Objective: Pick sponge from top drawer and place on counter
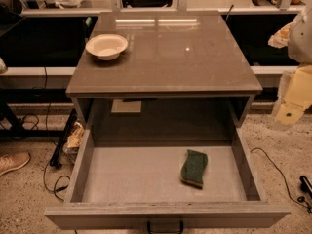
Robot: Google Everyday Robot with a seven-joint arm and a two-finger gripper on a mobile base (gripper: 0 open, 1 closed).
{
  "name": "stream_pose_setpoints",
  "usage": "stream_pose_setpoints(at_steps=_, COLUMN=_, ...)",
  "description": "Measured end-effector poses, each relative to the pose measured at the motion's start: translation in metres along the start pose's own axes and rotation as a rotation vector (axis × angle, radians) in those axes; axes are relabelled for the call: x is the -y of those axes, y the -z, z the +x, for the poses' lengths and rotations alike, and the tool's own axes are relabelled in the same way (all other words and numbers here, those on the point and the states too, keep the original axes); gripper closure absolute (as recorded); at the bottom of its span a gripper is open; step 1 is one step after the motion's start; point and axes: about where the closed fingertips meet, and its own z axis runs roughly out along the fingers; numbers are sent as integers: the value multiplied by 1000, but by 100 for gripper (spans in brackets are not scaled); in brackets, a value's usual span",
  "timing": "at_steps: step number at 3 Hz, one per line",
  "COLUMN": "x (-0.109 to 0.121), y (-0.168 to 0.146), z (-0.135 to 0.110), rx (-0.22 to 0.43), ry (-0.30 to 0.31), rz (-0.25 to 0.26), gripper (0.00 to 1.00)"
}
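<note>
Camera view, the only feed. I find the top drawer (pixel 85 165) standing wide open below the counter (pixel 190 57).

The sponge (pixel 194 168) lies flat on the drawer's pale floor, green face up, with a yellow layer showing along its near edge. It sits right of centre, closer to the right wall than to the left, touching neither. It is turned a little off the drawer's axis.

The dark handle (pixel 165 226) shows at the bottom of the drawer front.

On the counter, a cream bowl (pixel 106 46) stands upright near the left edge, about midway back. The slab's glossy surface reflects the overhead lights.

The gripper (pixel 294 104) hangs at the right edge of the frame, partly cut off. It is outside the cabinet, beside the counter's front right corner, and well apart from the sponge. It is spread wide.

On the speckled floor left of the cabinet I note dark cables (pixel 53 172) and a tan shoe (pixel 12 162).
</note>
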Motion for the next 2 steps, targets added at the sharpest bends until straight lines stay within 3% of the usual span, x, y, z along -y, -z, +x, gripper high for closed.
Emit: stream_pose_setpoints(at_steps=2, x=0, y=-9, z=3, rx=34, ry=-17, rz=-21, gripper=0)
